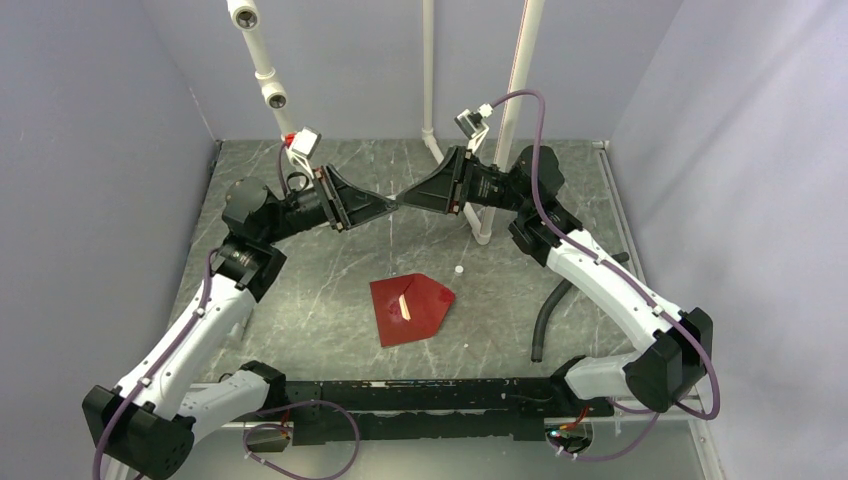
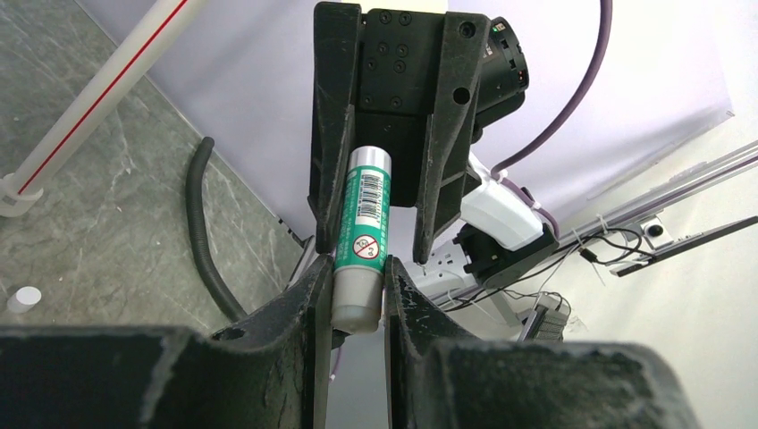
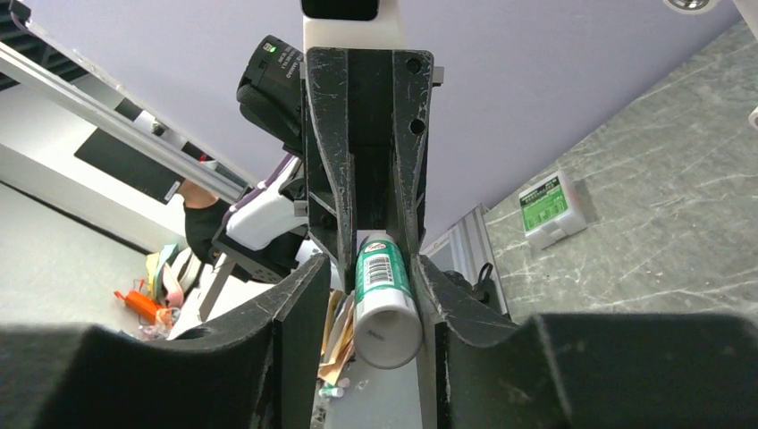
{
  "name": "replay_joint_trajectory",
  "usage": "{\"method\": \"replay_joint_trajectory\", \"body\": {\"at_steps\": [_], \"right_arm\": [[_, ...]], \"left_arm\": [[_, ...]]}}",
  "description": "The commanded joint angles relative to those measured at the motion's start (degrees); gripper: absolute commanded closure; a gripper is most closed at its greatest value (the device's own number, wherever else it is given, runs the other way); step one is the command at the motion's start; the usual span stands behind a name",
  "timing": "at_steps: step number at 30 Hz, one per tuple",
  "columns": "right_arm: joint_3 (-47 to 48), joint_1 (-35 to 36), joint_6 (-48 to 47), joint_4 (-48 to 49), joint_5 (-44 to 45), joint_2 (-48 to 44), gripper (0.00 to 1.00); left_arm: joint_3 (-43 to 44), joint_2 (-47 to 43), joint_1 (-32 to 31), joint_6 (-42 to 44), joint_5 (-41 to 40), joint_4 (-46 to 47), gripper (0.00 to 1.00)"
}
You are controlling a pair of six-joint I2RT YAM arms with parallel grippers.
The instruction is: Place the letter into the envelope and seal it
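I have both claws raised tip to tip above the grey marbled table (image 1: 300, 300), with a green-and-white glue stick tube with a barcode label (image 2: 366, 214) bridging them. The left gripper (image 2: 356, 299) pinches the grey end of the tube, both fingers pressed against it. The right gripper (image 3: 375, 286) straddles the other, white end. Its jaws are spread round the tube, and I see a gap on one side in both wrist views, so I read it as not yet clamped.

The tube's long axis runs straight along the line from one claw to the other, level over the table.

The dark red paper envelope with the pointed triangular flap (image 1: 428, 300) lies flat on the table, well below the claws and nearer the arm bases, almost under the spot where the fingertips meet. It lies slantwise, with its flap pointing toward the right arm's side.

A thin pale strip (image 1: 405, 305) crosses it near the flap fold. I take that to be an edge of the pale peach letter tucked inside, though it is too small to be sure.

A small white cap (image 1: 458, 270) sits on the table just beyond the flap tip.

Neither arm is clearly nearer the envelope. Whichever claw ends up carrying the stick must come down and toward the bases, onto the flap.
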Motion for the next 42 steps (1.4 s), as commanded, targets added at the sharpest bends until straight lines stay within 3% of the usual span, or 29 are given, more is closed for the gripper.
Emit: {"method": "replay_joint_trajectory", "body": {"at_steps": [1,4,8,12,15,18,20,24,25,28,33,36,38,42], "right_arm": [[2.4,0.2,0.3,3.7,-2.1,-1.4,0.63],[2.9,0.2,0.2,3.2,-2.8,-1.0,0.71],[3.2,0.7,-1.2,2.4,-3.4,-1.4,0.62],[3.5,1.1,-3.1,1.6,-4.0,-1.4,0.63],[3.7,2.0,-4.5,1.8,-5.2,-1.3,0.73],[4.3,2.6,-6.2,-0.1,-4.9,-1.5,0.96],[4.5,2.7,-7.5,-2.3,-3.3,-2.0,1.0],[4.9,2.5,-11.0,-7.7,1.4,-3.2,1.0],[4.9,2.5,-12.2,-9.3,2.7,-3.6,1.0],[5.1,2.4,-17.1,-16.1,6.6,-4.6,1.0],[5.6,2.9,-27.8,-31.8,18.0,-5.3,1.0],[5.7,6.9,-33.1,-40.7,30.7,-4.2,1.0],[5.9,11.3,-35.4,-45.8,41.1,-2.1,1.0],[3.1,18.5,-34.0,-49.5,55.1,2.4,1.0]], "left_arm": [[1.9,-1.0,0.1,0.6,-1.2,1.1,0.98],[1.4,-1.4,0.1,0.4,-2.0,1.3,0.98],[0.9,-1.9,0.1,-0.2,-2.4,2.1,0.97],[0.3,-1.8,0.1,-1.4,-2.9,3.1,0.98],[-0.6,-2.2,0.1,-2.5,-4.0,4.1,0.98],[-0.7,-2.4,0.1,-2.6,-4.3,3.1,0.97],[-0.2,-2.8,0.1,-1.6,-4.7,0.6,0.84],[1.1,-4.1,0.2,1.9,-5.8,-5.4,0.31],[1.6,-4.7,0.2,3.2,-6.5,-7.5,0.22],[3.2,-6.9,0.2,9.7,-9.8,-16.0,0.08],[3.7,-10.7,0.2,21.4,-15.8,-33.9,0.07],[1.2,-12.7,0.2,25.8,-19.9,-41.3,0.08],[-1.2,-13.4,0.2,26.7,-21.9,-43.6,0.16],[-7.1,-12.1,0.1,24.1,-23.9,-43.1,0.4]]}}
